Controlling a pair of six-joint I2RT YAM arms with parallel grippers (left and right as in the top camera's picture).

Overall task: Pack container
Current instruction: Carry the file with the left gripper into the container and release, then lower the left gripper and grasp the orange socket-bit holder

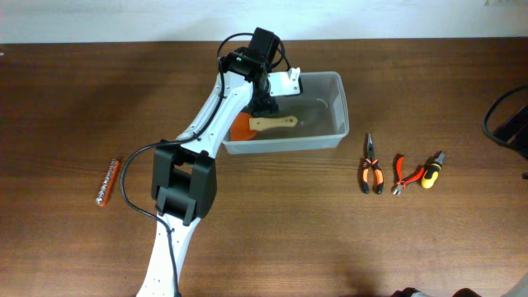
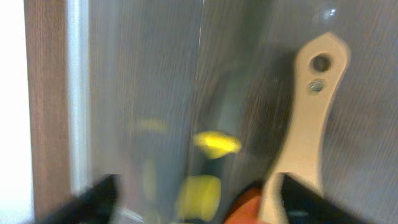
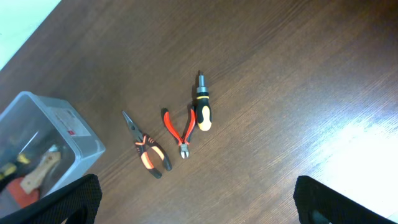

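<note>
The container (image 1: 326, 142) stands on the desk (image 1: 272, 223) a little past its middle, towards the far edge, long side running left to right. The left tool (image 1: 266, 101) hangs over the tub's left half, inside the line of the rim; whether it dips below the rim cannot be told. In the left wrist view its fingers (image 2: 99, 200) are spread wide with nothing clamped. A wooden handle (image 2: 314, 118) with a hole in its end lies on the tub floor just beside the right-hand finger, joined to an orange blade (image 2: 245, 206). Blurred yellow pieces (image 2: 214, 143) also lie in there (too smeared to name).

The right tool (image 3: 199, 199) is likewise wide apart and empty, hovering above bare desk.

To the tub's right, apart from its wall, lie needle-nose pliers (image 1: 370, 171), red cutters (image 1: 400, 175) and a yellow-and-black screwdriver (image 1: 431, 171), side by side. An orange bit rail (image 1: 107, 182) lies well off to the left. The wide strip of desk in front of the tub carries only the left arm.
</note>
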